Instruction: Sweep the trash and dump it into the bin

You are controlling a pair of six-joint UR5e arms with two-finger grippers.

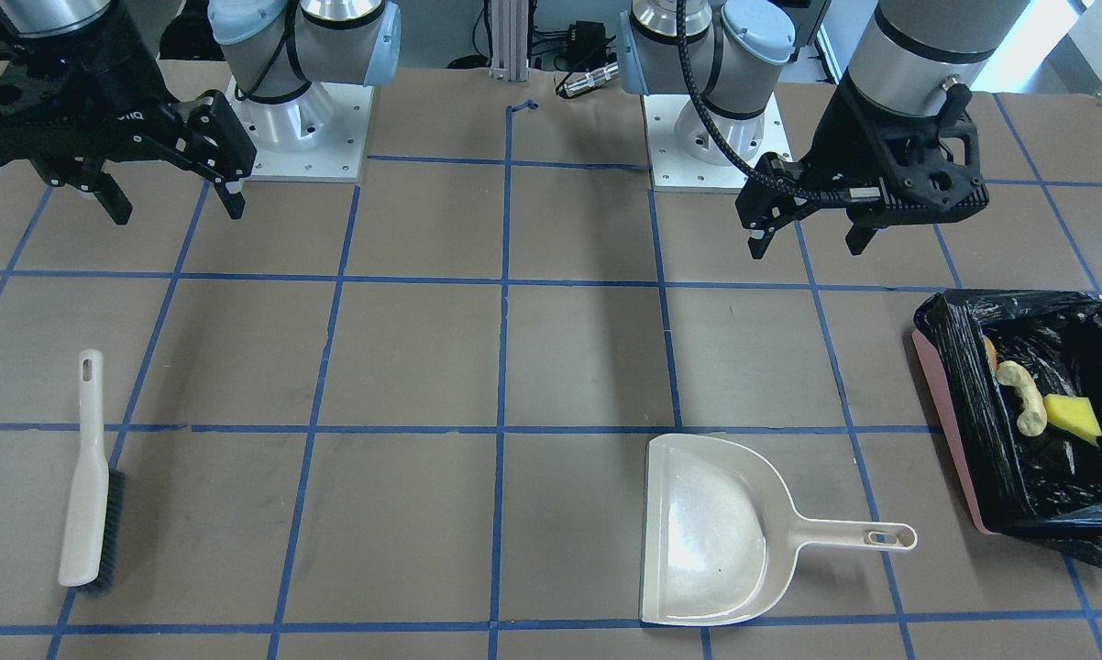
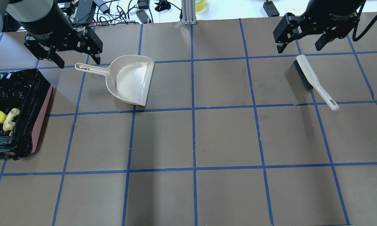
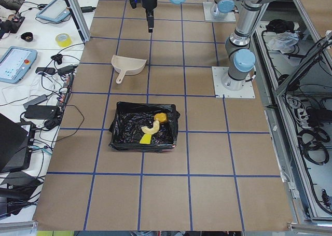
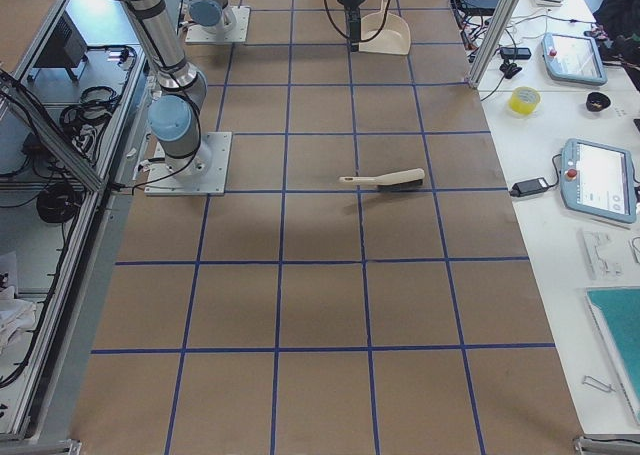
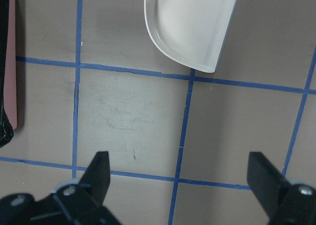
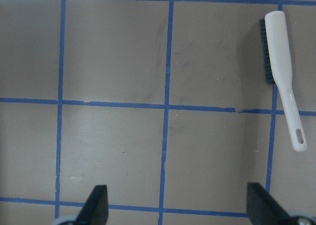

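The bin (image 1: pixel 950 431) is pink-sided with a black bag liner and stands at the table's end on my left; it also shows in the overhead view (image 2: pixel 42 119). Inside it lie the trash items: a tan croissant (image 1: pixel 1023 399), a yellow wedge (image 1: pixel 1072 417) and an orange lump (image 1: pixel 988 350), lying on top of the liner. My left gripper (image 1: pixel 808 246) is open and empty, raised above the table behind the bin and near the dustpan's handle (image 2: pixel 82 67). My right gripper (image 1: pixel 178 211) is open and empty, raised near the brush's bristle end.
The beige dustpan (image 1: pixel 711 532) lies flat and empty, its handle pointing toward the bin. The beige hand brush (image 1: pixel 88 477) with dark bristles lies on the table on my right side. Cables and devices sit beyond the table's far edge (image 2: pixel 129 12).
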